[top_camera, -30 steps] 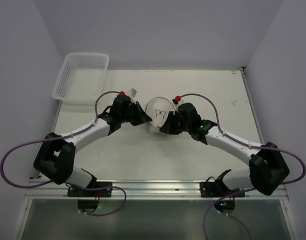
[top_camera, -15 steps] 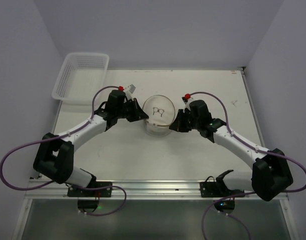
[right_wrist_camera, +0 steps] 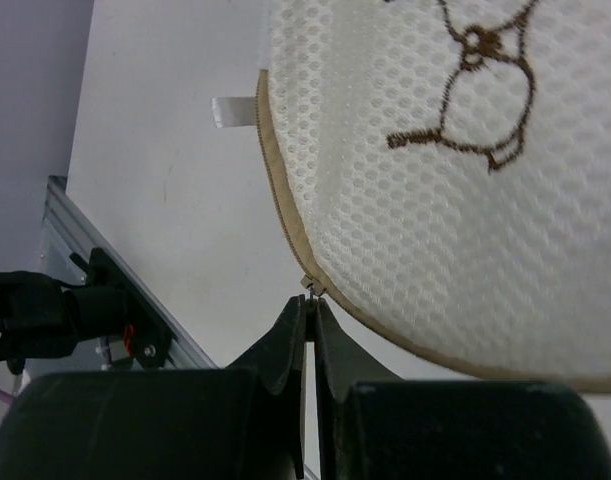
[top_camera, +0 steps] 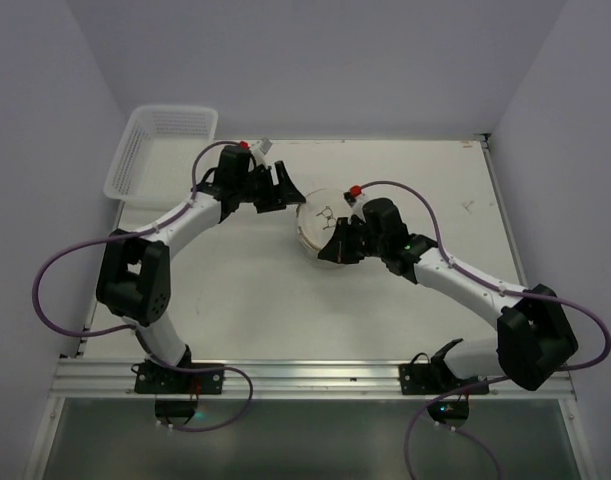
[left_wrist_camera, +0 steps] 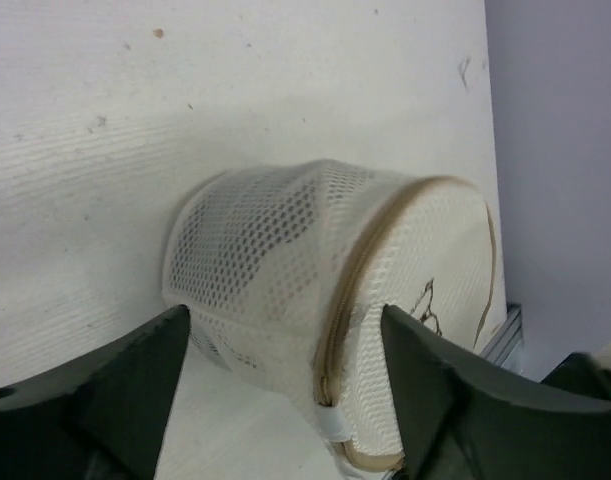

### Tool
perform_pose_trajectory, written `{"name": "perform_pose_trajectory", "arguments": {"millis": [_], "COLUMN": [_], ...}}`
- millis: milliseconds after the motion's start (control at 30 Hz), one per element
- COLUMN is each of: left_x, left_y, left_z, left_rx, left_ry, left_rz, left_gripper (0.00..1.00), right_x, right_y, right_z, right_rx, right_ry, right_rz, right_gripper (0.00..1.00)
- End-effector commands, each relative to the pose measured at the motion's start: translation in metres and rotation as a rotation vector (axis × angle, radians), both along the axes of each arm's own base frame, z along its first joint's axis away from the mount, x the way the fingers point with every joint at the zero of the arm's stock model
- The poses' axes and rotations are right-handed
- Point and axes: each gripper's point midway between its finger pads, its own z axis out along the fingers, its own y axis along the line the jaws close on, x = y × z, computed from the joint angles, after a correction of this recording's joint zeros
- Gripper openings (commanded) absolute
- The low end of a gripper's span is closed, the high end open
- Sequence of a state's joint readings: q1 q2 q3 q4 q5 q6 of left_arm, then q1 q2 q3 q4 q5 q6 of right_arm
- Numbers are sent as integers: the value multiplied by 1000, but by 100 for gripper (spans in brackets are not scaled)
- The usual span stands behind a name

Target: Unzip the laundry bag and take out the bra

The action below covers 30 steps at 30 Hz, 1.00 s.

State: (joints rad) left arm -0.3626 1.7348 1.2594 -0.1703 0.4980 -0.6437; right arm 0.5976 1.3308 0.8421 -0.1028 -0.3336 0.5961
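I have the laundry bag in the far half of the table, roughly midway between the left and right edges. It sits tipped rather than flat. From the top camera I see its round flat top with the dark bra icon, and from the left wrist I see its honeycomb mesh wall and the tan zipper seam curving around the rim of the top.

My left gripper is at the bag's far-left side. Its two dark fingers are spread wide, with the bag showing in the gap between them, and I cannot tell whether either finger touches the mesh. A small white fabric tab hangs at the low end of the seam in that view.

My right gripper is at the bag's near edge. On the right wrist camera its fingertips are pressed together, pinching the small metal zipper pull where the tan seam runs along the edge of the top. The brown icon stitching fills the upper part of that view, and the white tab sticks out from the seam above the table.

The white lattice basket sits at the far left corner of the table, well apart from the bag.
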Motion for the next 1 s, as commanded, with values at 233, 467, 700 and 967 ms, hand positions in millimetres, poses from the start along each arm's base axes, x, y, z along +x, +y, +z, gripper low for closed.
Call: {"name": "perform_pose_trajectory", "arguments": {"millis": [233, 467, 700, 967], "left_x": [-60, -74, -69, -66], "left_y": [0, -33, -31, -9], "left_z": [20, 0, -21, -25], "left_rx": [-108, -111, -69, 67], "left_ry": [17, 38, 70, 28], "left_rz": [228, 167, 215, 216], "left_gripper": [91, 67, 11, 0], "right_x": [17, 12, 4, -5], "right_y": [33, 33, 22, -36], "right_z": [9, 4, 7, -18], "right_rx": [86, 76, 50, -72], "right_ry": [2, 4, -23, -30], "right_rz": [-50, -38, -35, -114], "right_gripper": [0, 0, 0, 0]}}
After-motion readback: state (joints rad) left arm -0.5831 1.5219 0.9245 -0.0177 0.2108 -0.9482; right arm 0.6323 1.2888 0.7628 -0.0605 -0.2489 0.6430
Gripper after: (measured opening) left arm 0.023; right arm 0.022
